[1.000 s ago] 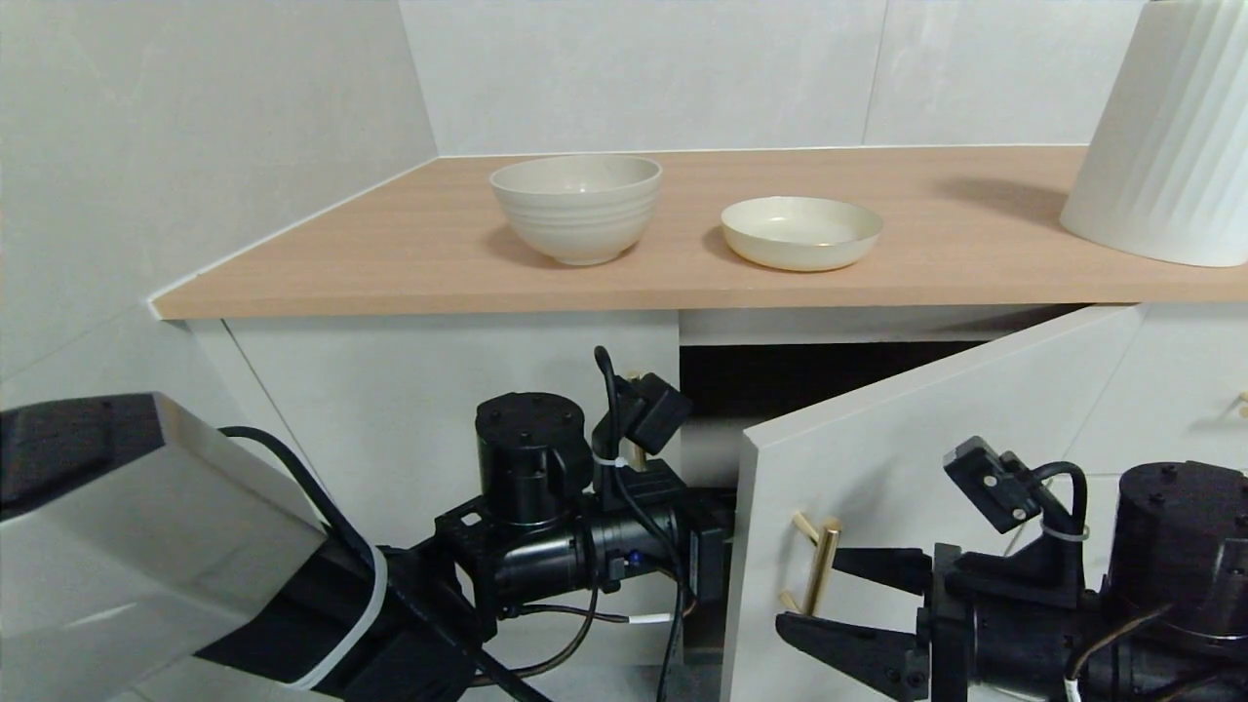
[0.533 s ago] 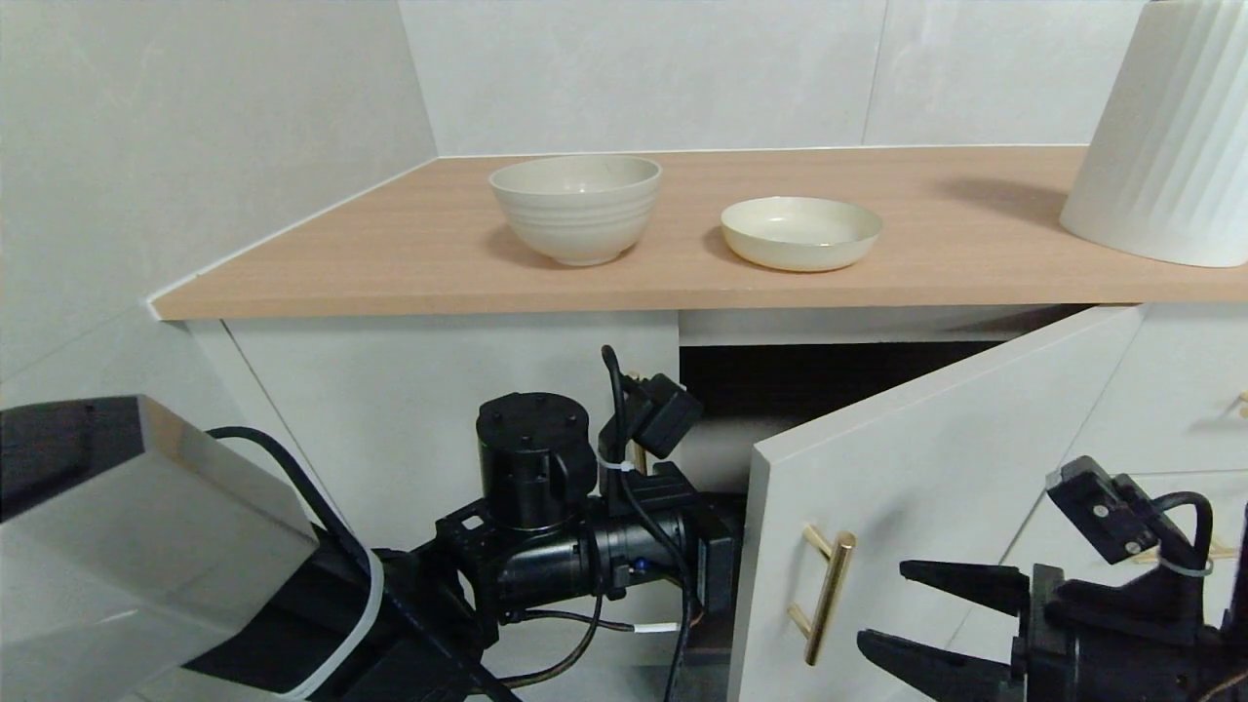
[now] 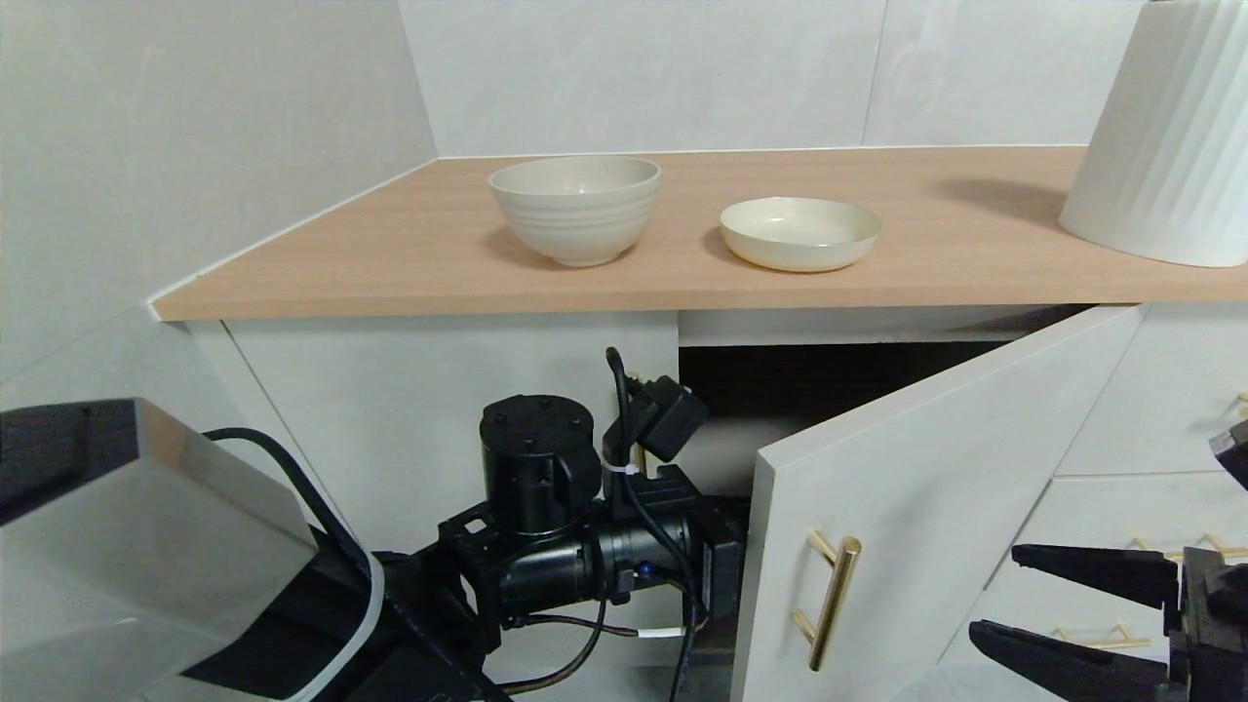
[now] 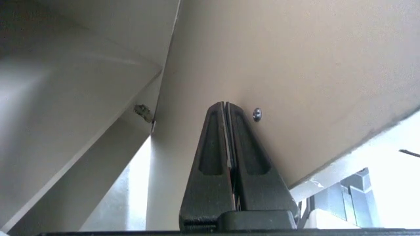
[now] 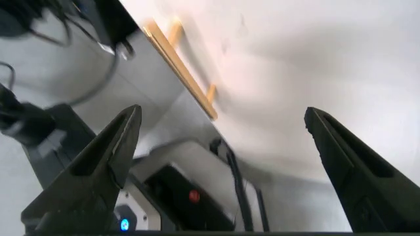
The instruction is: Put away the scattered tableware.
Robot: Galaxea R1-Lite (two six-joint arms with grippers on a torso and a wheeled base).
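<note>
Head view. Right gripper (image 3: 994, 593): jaws spread wide, empty, well to the right of the gold handle (image 3: 831, 600) on the open cabinet door (image 3: 926, 468). Bowl (image 3: 575, 208) and shallow dish (image 3: 800, 232): side by side on the countertop (image 3: 390, 263), well above both grippers. Left gripper (image 4: 226, 124): fingers pressed together, empty, close to a pale panel.

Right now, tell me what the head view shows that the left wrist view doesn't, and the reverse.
Head view's own: the bowl and the shallow dish on the wooden countertop, a white ribbed vessel, a gold handle, and the open right gripper to the right of that handle. Left wrist view's own: the left gripper, shut, a screw beside its tip, and what looks like a hinge. Shared: the half-open cabinet door, its outer face in the head view and apparently its inner face in the wrist view.
</note>
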